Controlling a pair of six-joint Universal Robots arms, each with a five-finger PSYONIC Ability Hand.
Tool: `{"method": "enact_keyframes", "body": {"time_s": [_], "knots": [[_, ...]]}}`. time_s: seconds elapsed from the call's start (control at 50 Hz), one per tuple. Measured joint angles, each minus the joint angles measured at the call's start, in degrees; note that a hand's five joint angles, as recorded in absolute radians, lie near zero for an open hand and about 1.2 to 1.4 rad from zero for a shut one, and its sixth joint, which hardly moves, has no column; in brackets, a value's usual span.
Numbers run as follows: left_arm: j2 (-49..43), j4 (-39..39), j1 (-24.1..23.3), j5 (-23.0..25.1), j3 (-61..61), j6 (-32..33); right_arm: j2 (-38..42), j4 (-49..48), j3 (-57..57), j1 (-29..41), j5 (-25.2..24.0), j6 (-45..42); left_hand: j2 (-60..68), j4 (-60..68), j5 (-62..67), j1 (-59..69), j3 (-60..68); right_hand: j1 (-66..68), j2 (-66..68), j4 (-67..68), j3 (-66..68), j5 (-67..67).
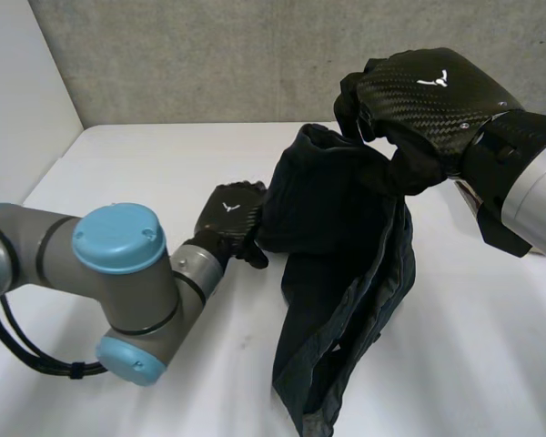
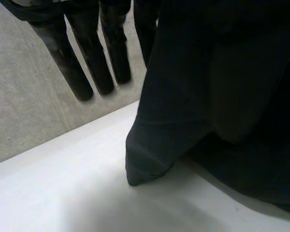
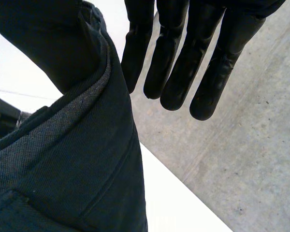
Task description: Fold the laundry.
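Spreading step: my right hand (image 1: 428, 100) pinches the cloth (image 1: 346, 264) at its thumb, other fingers straight, draping it onto the table (image 1: 155, 164); my left hand (image 1: 229, 217), fingers straight and apart, should next grip its edge.

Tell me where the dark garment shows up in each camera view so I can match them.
Head view: the dark garment hangs from the right hand down to the white table, the left hand at its side edge.
Left wrist view: the dark garment drapes beside the left hand's straight fingers, a fold touching the table.
Right wrist view: the dark garment hangs beside the right hand.
Shared landmark: the white table meeting the grey wall.
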Motion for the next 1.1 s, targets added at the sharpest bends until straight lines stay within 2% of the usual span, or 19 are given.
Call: {"method": "enact_keyframes", "body": {"time_s": [0.08,0.12,0.24,0.34,0.46,0.56,0.66,0.76,0.86,0.88,0.9,0.94,0.98,1.1], "knots": [[-1.49,-0.26,-0.37,-2.44,2.25,0.01,-0.56,-0.12,0.1,-0.26,0.05,0.14,32.52,33.61,32.66,33.84,33.32,0.0,0.0,0.0,0.0,0.01],[-1.52,-0.35,-0.37,-4.18,2.94,0.03,-0.67,-0.2,0.2,-0.44,0.01,0.14,36.1,37.27,35.33,34.0,36.97,0.0,0.0,0.0,0.0,0.01],[4.58,-0.53,-0.03,-11.5,3.55,0.52,-0.28,-0.68,0.05,-1.68,-0.09,-0.15,37.66,38.84,35.45,34.0,38.65,0.25,0.0,0.0,0.0,0.01],[14.02,-0.64,0.6,-13.44,2.52,0.85,1.63,-0.95,-2.0,-3.99,0.17,-0.46,37.76,38.86,35.45,34.0,38.75,0.38,0.0,0.0,0.0,0.01],[26.68,-2.72,1.06,-12.06,1.48,1.28,5.84,-1.19,-6.99,-6.94,0.66,-0.25,37.81,38.92,35.45,34.0,38.78,0.71,0.0,0.0,0.0,0.01],[36.03,-8.05,1.02,-9.06,0.02,2.28,9.01,-2.21,-10.52,-8.87,1.34,0.52,37.81,39.06,35.45,34.0,38.8,0.87,0.0,0.0,0.0,0.45],[40.06,-11.08,0.92,-7.83,-1.99,3.68,10.98,-4.23,-11.38,-9.41,2.55,1.94,37.89,39.09,35.45,34.0,38.94,0.87,0.0,0.0,0.0,0.45],[40.25,-12.08,0.9,-7.73,-4.38,5.92,12.55,-4.89,-10.42,-9.32,2.77,2.36,37.9,39.1,35.45,34.0,38.97,0.6,-0.54,-1.08,-0.86,0.24],[38.17,-12.42,0.86,-8.0,-7.64,8.91,15.16,-2.53,-9.34,-8.97,2.7,1.2,37.9,39.1,35.45,34.0,38.97,-14.16,-19.23,-19.21,-18.98,-15.66],[37.48,-12.43,0.79,-8.14,-8.84,9.98,16.1,-1.09,-8.88,-8.82,2.79,0.41,37.91,39.11,35.45,34.0,38.97,-23.31,-30.07,-30.14,-29.82,-26.79],[37.15,-12.39,0.7,-8.21,-9.55,10.61,16.44,-0.41,-8.67,-8.76,2.84,-0.01,37.91,39.1,35.45,34.0,38.97,-23.31,-30.07,-30.14,-29.82,-26.79],[36.56,-12.31,0.38,-8.31,-11.33,12.03,17.1,1.13,-8.07,-8.64,2.96,-0.99,37.91,39.12,35.45,34.0,38.97,-33.89,-42.63,-42.57,-42.3,-39.94],[36.37,-12.23,0.09,-8.35,-12.5,12.83,17.41,2.09,-7.59,-8.59,3.08,-1.71,37.91,39.11,35.45,34.0,38.97,-40.2,-49.33,-50.3,-50.07,-47.17],[36.73,-12.06,-0.74,-8.57,-15.57,14.14,16.19,3.77,-6.0,-8.24,3.4,-2.26,37.91,39.11,35.45,34.0,38.97,-41.91,-51.93,-52.01,-52.66,-49.06]]}}
